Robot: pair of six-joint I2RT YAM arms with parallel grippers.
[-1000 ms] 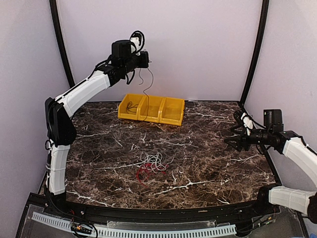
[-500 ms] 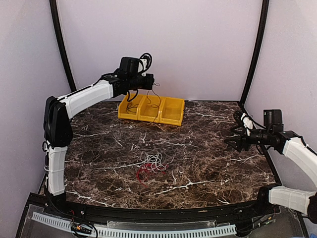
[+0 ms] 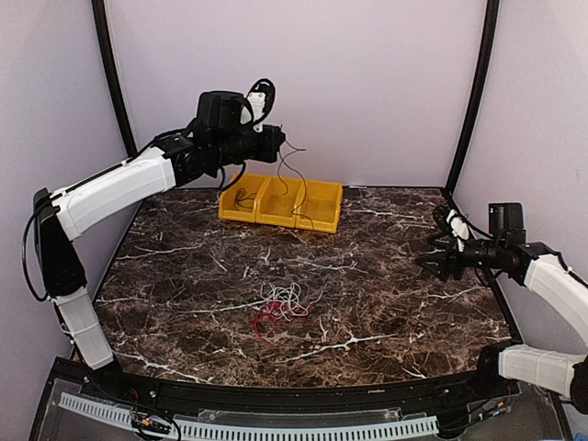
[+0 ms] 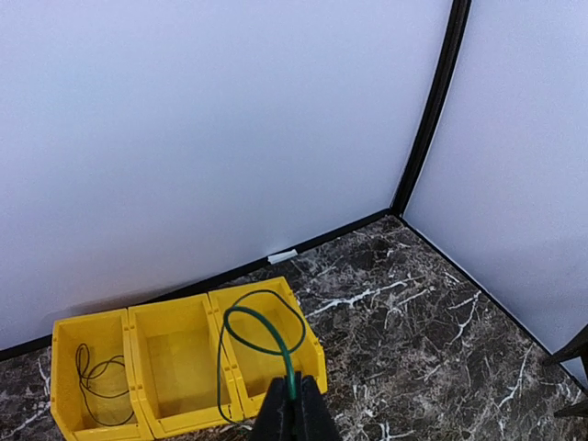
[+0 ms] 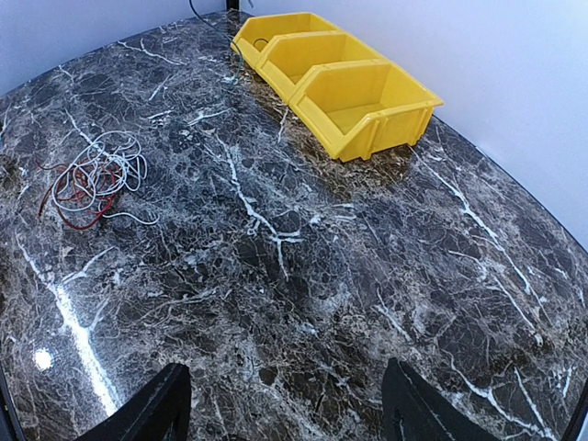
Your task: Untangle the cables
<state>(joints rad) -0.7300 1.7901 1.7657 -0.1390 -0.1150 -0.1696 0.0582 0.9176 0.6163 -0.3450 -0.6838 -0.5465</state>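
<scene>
Top external shows your left arm raised over the yellow bins [image 3: 322, 204], left gripper [image 3: 276, 140] pinching a looped green cable [image 4: 287, 358]; your right gripper [image 3: 430, 261] rests spread open.

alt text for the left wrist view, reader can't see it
The left gripper, shut at the bottom edge, pinches a green cable whose loop shows against a row of three yellow bins on a dark marble table. The bin at the picture's left holds a thin dark cable; pale walls rise behind.
</scene>
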